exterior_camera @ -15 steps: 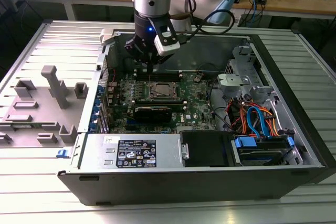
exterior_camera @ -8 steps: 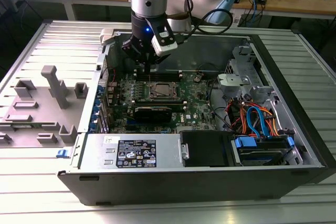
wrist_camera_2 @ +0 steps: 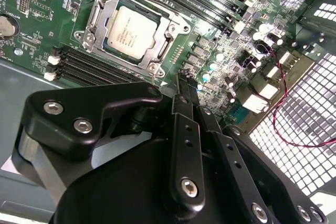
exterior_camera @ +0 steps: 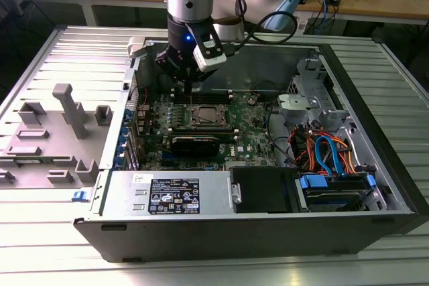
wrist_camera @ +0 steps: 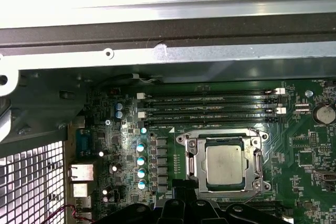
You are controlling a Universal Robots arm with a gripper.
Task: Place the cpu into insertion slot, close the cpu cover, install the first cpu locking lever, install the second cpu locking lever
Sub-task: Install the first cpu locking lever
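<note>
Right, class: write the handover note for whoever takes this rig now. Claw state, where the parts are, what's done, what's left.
Claw: shut, empty, above the motherboard beside the insertion slot.
Cpu: seated in the slot.
Cpu cover: down, framing the chip.
Done: placing, cover closing.
Left: the two lever steps; whether either is latched cannot be told.

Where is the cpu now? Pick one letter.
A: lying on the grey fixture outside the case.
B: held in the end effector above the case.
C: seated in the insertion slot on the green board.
C: in the second wrist view the cpu lies flat in the insertion slot, with the cpu cover framing it.
</note>
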